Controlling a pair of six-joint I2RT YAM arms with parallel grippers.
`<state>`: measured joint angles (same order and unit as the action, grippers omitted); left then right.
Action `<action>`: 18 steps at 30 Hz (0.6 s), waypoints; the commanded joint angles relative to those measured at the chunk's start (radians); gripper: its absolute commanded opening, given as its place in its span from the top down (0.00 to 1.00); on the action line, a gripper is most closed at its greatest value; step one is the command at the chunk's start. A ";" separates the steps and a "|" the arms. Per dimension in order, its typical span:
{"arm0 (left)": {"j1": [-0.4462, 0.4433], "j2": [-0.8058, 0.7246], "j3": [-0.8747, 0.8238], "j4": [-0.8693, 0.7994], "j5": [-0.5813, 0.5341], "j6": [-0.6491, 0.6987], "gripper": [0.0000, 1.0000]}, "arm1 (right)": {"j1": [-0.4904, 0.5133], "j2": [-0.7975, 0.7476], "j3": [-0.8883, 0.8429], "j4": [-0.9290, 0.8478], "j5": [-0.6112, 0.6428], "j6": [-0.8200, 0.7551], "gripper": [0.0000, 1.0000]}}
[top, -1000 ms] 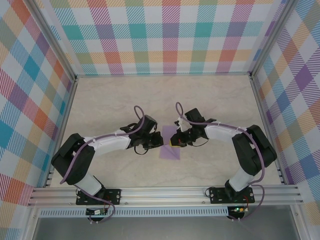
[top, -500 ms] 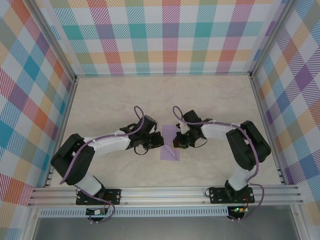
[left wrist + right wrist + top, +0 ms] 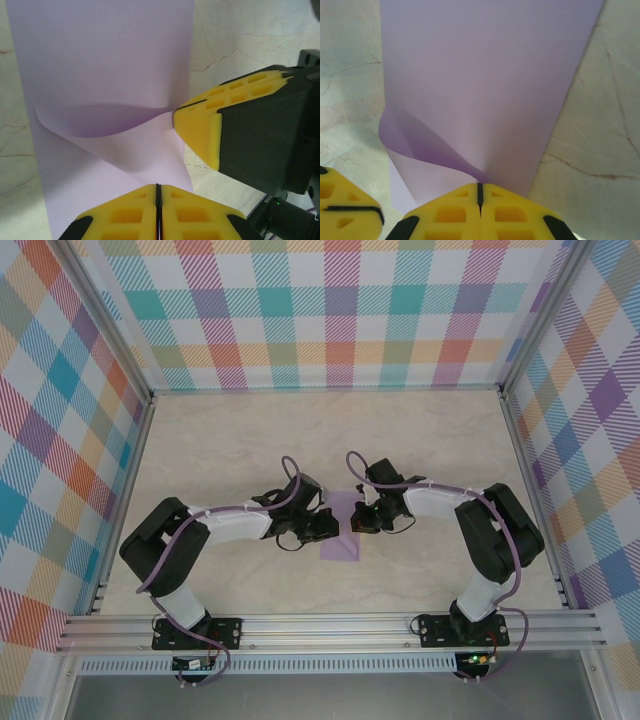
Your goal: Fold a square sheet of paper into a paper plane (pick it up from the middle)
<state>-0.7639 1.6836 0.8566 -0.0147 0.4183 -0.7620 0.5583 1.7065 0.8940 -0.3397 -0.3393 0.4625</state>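
The lavender sheet of paper (image 3: 340, 546) lies on the table as a narrow upright strip between the two arms. One corner of the paper (image 3: 100, 75) is turned over into a loose, curved flap (image 3: 135, 145). My left gripper (image 3: 157, 186) is shut, with its tips resting on the flap's near edge. My right gripper (image 3: 480, 186) is shut too, with its tips on the flap's (image 3: 435, 175) point, where the curl meets the flat paper (image 3: 485, 75). In the top view the left gripper (image 3: 333, 528) and right gripper (image 3: 355, 524) nearly meet over the strip.
The marble-patterned tabletop (image 3: 220, 440) surrounds the paper, and checked walls (image 3: 340, 320) close in three sides. The right gripper's yellow finger (image 3: 200, 130) is close beside the left gripper's tips. An aluminium rail (image 3: 330, 628) runs along the near edge.
The left arm has reached further right, bringing its gripper onto the paper. The right gripper moved down and slightly to the right and settled on the paper's upper part. Both stayed shut.
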 commanded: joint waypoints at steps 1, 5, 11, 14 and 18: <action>-0.014 0.021 0.039 0.027 0.026 -0.001 0.91 | 0.000 -0.024 0.028 -0.026 0.035 -0.006 0.95; -0.015 0.038 0.048 0.029 0.029 0.001 0.91 | 0.001 -0.025 0.030 -0.025 0.045 -0.008 0.95; -0.015 0.053 0.055 0.035 0.035 0.003 0.91 | 0.000 -0.021 0.030 -0.025 0.062 -0.011 0.95; -0.014 0.059 0.059 0.030 0.034 0.004 0.91 | 0.000 -0.023 0.032 -0.026 0.073 -0.012 0.95; -0.015 0.069 0.066 0.030 0.035 0.006 0.91 | 0.000 -0.023 0.034 -0.029 0.077 -0.011 0.95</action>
<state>-0.7685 1.7424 0.8959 0.0067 0.4374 -0.7624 0.5583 1.7065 0.9054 -0.3462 -0.2722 0.4625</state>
